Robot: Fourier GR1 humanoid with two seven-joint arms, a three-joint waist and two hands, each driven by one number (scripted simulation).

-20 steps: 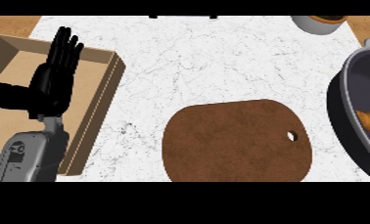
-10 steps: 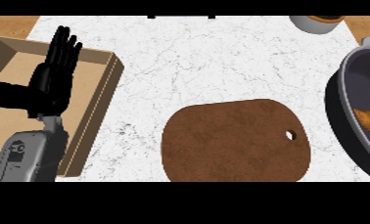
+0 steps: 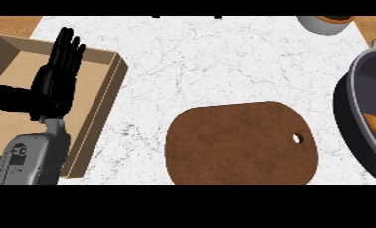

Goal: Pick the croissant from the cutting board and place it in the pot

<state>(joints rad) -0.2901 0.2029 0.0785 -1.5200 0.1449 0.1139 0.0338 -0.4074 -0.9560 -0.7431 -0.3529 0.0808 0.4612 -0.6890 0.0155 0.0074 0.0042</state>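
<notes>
The croissant seems to lie inside the dark grey metal pot (image 3: 354,107) at the right edge of the head view: only a thin orange-brown sliver (image 3: 370,120) shows against the pot's inner wall, cut off by the frame, so its identity is likely but not certain. The pot shows as a curved rim and dark wall, most of it out of view.

The round-cornered dark brown wooden cutting board (image 3: 241,143) lies on the white marbled counter (image 3: 220,57), low and centre-right, just beside the pot but not visibly touching it. Its top is bare, and a small hanging hole sits near its right edge.

At the left, the black left hand (image 3: 57,75) stands on its grey forearm (image 3: 33,157), fingers straight and pointing up, thumb out to the side, holding nothing. It rests over a shallow tan wooden tray (image 3: 103,107) with raised walls, which lies at the counter's left edge.

At the top right corner a small pale cup with brown contents (image 3: 327,22) is partly cropped.
</notes>
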